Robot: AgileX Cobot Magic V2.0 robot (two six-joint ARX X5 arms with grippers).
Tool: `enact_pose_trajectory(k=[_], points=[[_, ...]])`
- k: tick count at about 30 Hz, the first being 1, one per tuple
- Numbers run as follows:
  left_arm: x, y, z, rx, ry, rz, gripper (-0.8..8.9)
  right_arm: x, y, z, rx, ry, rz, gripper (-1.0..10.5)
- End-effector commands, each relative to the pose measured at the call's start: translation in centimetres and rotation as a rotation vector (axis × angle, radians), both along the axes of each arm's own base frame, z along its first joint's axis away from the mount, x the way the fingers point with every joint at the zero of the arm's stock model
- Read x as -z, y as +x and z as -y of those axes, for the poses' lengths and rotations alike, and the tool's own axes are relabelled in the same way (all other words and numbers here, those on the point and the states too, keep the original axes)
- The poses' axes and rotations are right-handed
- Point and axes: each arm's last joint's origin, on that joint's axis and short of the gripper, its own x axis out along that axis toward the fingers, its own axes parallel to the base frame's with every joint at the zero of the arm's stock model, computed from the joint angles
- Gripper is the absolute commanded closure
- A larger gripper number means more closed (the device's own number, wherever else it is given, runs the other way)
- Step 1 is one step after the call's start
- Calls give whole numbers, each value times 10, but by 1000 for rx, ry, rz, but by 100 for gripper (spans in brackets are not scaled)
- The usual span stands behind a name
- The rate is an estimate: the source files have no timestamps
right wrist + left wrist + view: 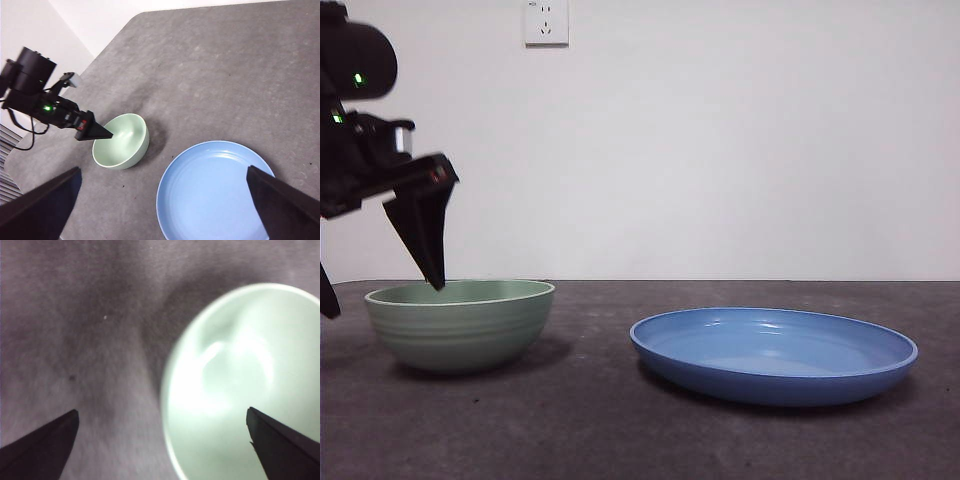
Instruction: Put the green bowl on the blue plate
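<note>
The blue plate (773, 353) is seen nearest, the green bowl (460, 322) beside it toward the table's (620, 440) side edge. The left gripper (162, 440), jaws wide, straddles its rim; a shallow bite risks slippage. The right gripper (162, 200) waits, jaws wide.

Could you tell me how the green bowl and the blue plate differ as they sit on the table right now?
The green bowl is deep and narrow with faint ridges outside; the blue plate is shallow, clearly wider and smooth. The bowl is pale mint, the plate medium blue. The open left claw straddles the bowl's rim, one jaw tip inside it; nothing is near the plate. Both are glossy, round, empty and upright on the dark table, apart from each other.
</note>
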Motion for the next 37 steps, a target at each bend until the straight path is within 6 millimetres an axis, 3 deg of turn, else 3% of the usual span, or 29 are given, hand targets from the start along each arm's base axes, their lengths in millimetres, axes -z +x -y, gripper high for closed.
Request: enact_pose_trajectory(k=[1,7,16,19,24,28,37], points=[[3,10,3,19,3,19,236,-6,0,0,-6,-3,27,342],[13,15,4,19,7,-4,297,-6,0,0,-6,-3,28,341],[17,16,4,21,10,-17,708,-6,0,0,-6,-3,28,342],[17,16,4,21,9,-12,793,-6,0,0,-6,-3,27,342],[15,17,5,17,25,-8,799,-6,0,0,-6,-3,27,342],[1,19,16,31,71,-1,799,-6,0,0,-6,-3,27,342],[-57,30,78,120,12,76,799,-6,0,0,-6,-3,27,342]])
